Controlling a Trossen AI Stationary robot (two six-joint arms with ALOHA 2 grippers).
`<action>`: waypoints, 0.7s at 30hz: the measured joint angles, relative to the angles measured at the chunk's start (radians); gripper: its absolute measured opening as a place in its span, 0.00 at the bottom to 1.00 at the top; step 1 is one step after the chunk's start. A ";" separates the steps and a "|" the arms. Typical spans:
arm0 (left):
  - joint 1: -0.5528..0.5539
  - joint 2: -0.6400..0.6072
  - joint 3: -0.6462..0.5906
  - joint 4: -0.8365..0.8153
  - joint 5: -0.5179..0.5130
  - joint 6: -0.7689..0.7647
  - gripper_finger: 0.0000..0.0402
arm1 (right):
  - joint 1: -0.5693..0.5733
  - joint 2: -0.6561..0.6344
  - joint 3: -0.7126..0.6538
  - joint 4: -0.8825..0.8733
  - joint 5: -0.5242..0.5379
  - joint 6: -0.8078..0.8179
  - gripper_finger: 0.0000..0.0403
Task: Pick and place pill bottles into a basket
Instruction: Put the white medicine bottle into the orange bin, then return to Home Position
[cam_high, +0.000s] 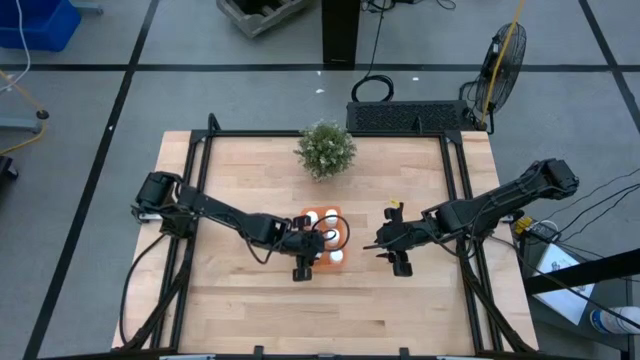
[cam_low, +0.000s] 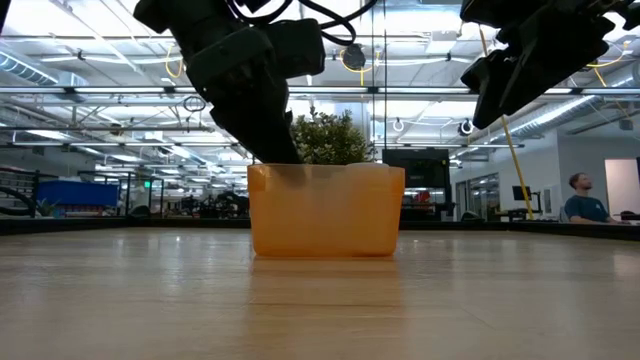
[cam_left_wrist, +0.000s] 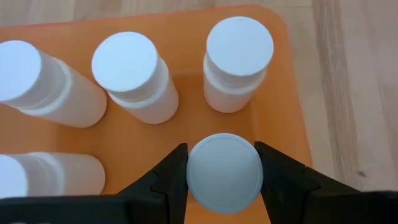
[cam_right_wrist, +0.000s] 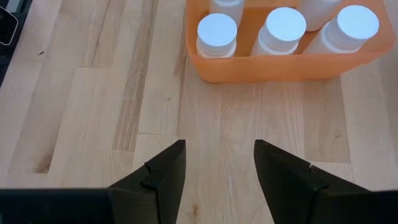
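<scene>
Left gripper (cam_left_wrist: 224, 171): your left claw hangs over the basket and pinches a pill bottle between two dark, wedge-shaped fingers (cam_left_wrist: 166, 177); one finger presses each side of its round cap.
Held bottle (cam_left_wrist: 224, 173): a small white cylinder with a flat, smooth, matte cap, held upright inside the tray near one rounded corner.
Other bottles: four more white bottles stand upright in the basket, one (cam_left_wrist: 237, 62) just past the held one, one (cam_left_wrist: 132, 76) beside that, and two (cam_left_wrist: 43, 84) farther along, the last (cam_left_wrist: 50, 174) cut off by the picture's edge.
Basket (cam_high: 330, 214): you see a bright orange tray of smooth, slightly translucent plastic with low walls and rounded corners, sitting mid-table.
Right gripper (cam_right_wrist: 217, 171): your right claw hovers to the right of the basket, well apart from it, its two dark fingers spread with only bare wood between them.
Table (cam_high: 250, 300): pale wooden planks with visible grain and seams.
Plant (cam_high: 325, 148): a bushy green potted plant stands on the far side of the basket.
</scene>
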 joint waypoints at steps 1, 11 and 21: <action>0.000 0.000 0.000 0.000 0.000 0.000 0.40 | 0.000 0.000 0.000 0.000 0.000 0.000 0.45; 0.001 0.000 0.000 0.002 0.032 -0.009 0.42 | 0.000 0.000 0.000 -0.001 0.001 0.000 0.45; -0.005 -0.011 0.002 0.000 0.045 -0.045 0.68 | 0.000 0.000 0.000 -0.001 0.002 0.000 0.44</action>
